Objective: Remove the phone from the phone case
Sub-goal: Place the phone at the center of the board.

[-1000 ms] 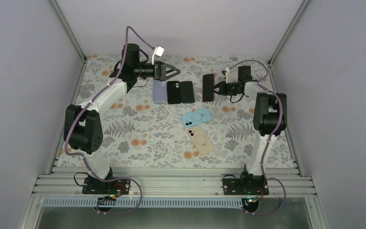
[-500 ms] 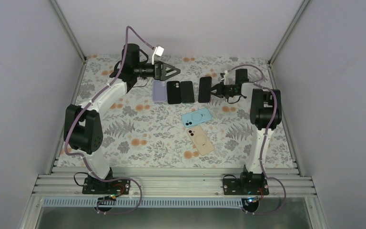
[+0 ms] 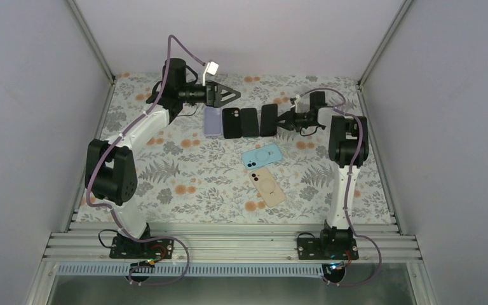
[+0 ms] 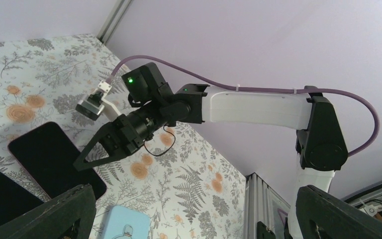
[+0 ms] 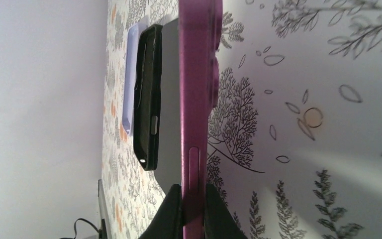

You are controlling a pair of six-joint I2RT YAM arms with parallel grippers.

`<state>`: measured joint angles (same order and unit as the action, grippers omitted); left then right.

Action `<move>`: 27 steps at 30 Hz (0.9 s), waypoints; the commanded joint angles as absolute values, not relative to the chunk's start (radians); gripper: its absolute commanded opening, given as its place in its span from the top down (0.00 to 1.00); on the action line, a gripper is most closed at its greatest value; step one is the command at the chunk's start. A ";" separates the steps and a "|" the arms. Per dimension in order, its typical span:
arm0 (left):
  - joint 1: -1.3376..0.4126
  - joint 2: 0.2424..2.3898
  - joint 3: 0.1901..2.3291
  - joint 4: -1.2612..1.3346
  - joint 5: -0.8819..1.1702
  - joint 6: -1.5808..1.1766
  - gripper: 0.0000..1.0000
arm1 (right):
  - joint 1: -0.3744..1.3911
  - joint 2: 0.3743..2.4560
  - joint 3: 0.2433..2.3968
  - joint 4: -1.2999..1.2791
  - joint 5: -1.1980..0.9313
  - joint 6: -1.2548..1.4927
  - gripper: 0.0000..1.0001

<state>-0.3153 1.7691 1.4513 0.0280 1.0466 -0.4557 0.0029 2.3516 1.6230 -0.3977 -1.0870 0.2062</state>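
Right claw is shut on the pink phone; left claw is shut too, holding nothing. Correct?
Not quite. The left claw is open, not shut: the left wrist view shows its fingers spread wide apart with nothing between them. The rest stands: the right claw is shut on the pink phone.

Phone (image 5: 199, 74): smooth satin magenta edge, glossy dark screen. Black case (image 5: 145, 99) beside it: matt plastic. Table (image 3: 184, 171): matt floral-print covering.
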 commanded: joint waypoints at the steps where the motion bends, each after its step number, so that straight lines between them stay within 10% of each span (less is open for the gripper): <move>1: -0.308 1.760 1.446 0.043 1.039 -0.435 0.00 | 0.027 2.397 1.635 -0.426 -1.089 0.200 0.96; 27: -0.303 1.757 1.446 0.040 1.034 -0.437 0.00 | 0.038 2.407 1.638 -0.399 -1.101 0.247 0.86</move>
<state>-0.3096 1.7691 1.4509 0.0280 1.0393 -0.4553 0.0437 2.3886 1.6283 -0.4122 -1.1038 0.2443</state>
